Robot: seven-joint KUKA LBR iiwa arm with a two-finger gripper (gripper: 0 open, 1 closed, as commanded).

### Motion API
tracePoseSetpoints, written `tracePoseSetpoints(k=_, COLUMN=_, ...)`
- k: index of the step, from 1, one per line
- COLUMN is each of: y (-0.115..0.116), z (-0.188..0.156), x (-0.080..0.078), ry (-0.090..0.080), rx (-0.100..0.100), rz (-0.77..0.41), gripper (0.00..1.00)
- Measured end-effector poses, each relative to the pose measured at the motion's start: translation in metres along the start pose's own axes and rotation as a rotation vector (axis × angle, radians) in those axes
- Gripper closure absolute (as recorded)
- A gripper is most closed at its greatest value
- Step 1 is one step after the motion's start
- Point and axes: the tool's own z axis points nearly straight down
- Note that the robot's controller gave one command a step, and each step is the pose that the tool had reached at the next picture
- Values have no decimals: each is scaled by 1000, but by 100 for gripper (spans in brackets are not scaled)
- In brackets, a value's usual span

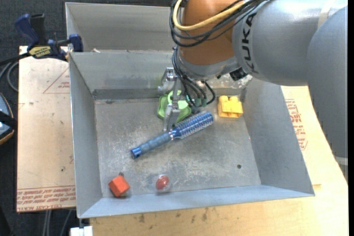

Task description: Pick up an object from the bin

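Pincer (pixel 175 110): low over the back-middle of the grey metal bin (pixel 83 119); open or closed, cannot tell.
Under pincer: bright green plastic thing (pixel 165 105), partly hidden, shape unclear.
In the way: bristled head of the blue plastic hairbrush (pixel 171 135) just beside the pincer tip; handle slants front-left.
Right: yellow plastic block (pixel 230 106), near but apart.
Front-left: orange-red cube (pixel 119 186) and small red round thing (pixel 162 183), well apart from pincer.
Count: one of each, five things.

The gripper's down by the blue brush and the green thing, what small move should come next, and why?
Probably ease straight down a little: the gripper sits over the bristle end of the blue brush, the green thing just behind it. Whether it touches the brush, I cannot tell.
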Motion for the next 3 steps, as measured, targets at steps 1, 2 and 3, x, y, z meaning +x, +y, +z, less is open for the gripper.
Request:
tracePoseSetpoints(k=1, y=-28, z=87, x=7, ry=-14, rx=0, rz=-301, gripper=0)
tracePoseSetpoints(k=2, y=-63, z=109, x=23, ry=-17, rx=-4, rz=-190, gripper=0)
tracePoseSetpoints(k=3, y=-64, z=107, x=21, ry=-21, rx=-2, rz=-187, gripper=100)
